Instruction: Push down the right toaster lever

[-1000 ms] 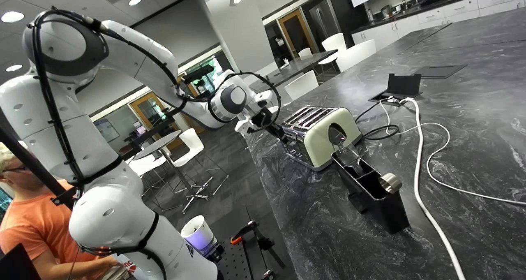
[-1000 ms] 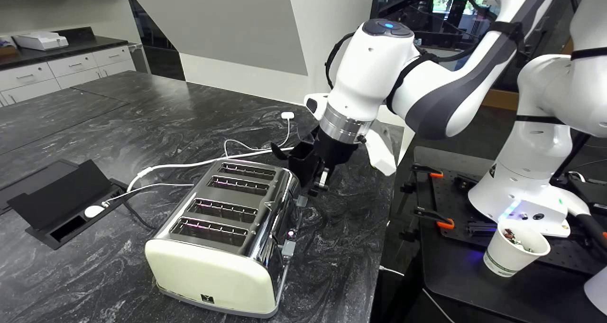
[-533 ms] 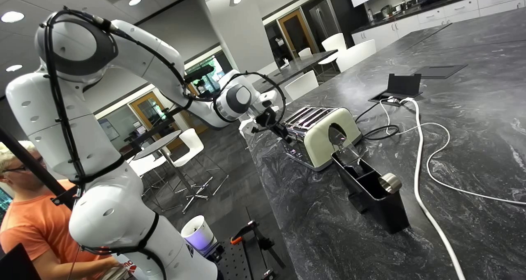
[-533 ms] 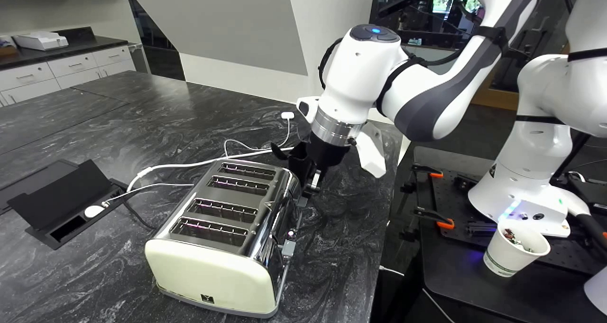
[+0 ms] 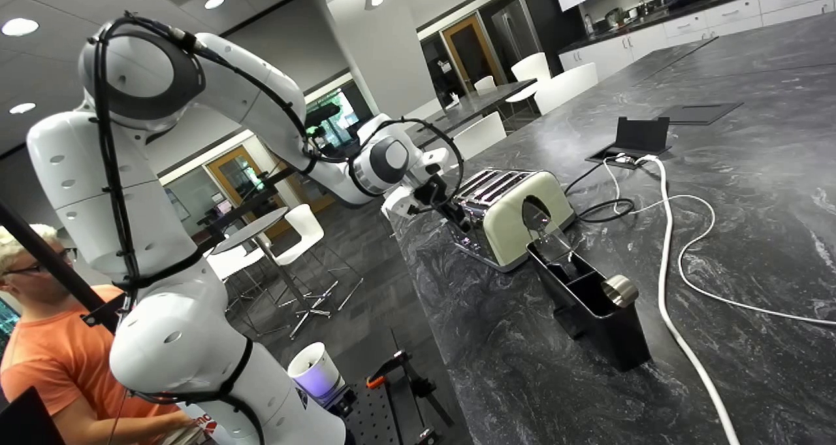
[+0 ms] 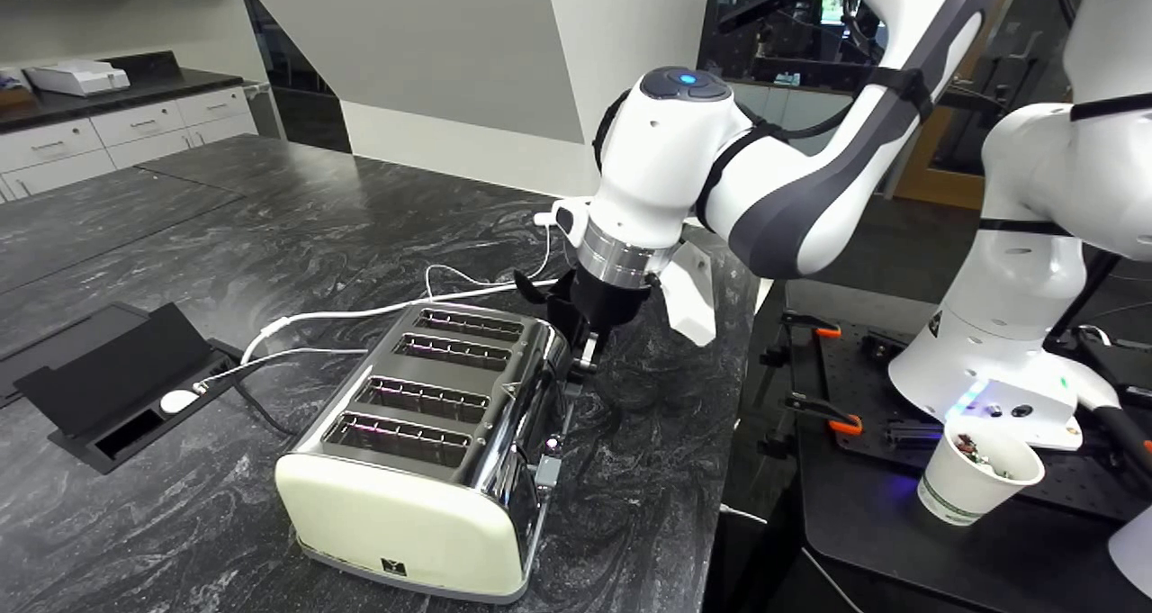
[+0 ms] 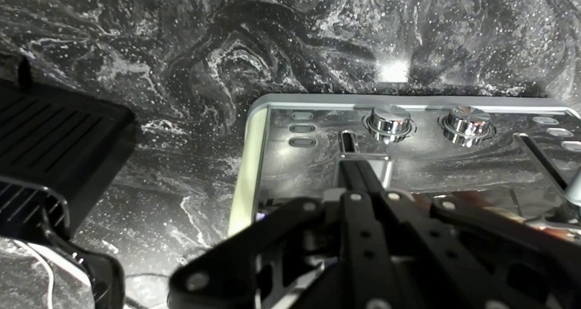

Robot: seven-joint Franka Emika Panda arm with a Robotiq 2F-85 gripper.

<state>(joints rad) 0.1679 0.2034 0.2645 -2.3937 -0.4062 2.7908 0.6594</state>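
The silver toaster (image 5: 499, 226) with cream ends stands on the dark counter. It also shows in an exterior view (image 6: 396, 514) and the wrist view (image 7: 290, 168). My gripper (image 7: 357, 164) is shut, its two fingers together with nothing between them. In the wrist view the fingertips overlap a silver lever (image 7: 385, 168) at the toaster's cream edge and hide part of it; I cannot tell if they touch. Its slot shows past the lever toward the toaster's base. The second lever (image 6: 547, 471) stands apart from the gripper and shows partly in the wrist view (image 7: 574, 191).
A black caddy (image 5: 601, 321) stands near the toaster's end, also in the wrist view (image 7: 59, 136). A white cable (image 5: 666, 281) runs over the counter from a black outlet box (image 5: 643, 134). Two round knobs (image 7: 390, 120) sit on the toaster front by the levers.
The arm has moved toward the toaster and slightly lower in an exterior view, bringing the gripper up to the toaster's front at the far lever. The toaster has not visibly moved.
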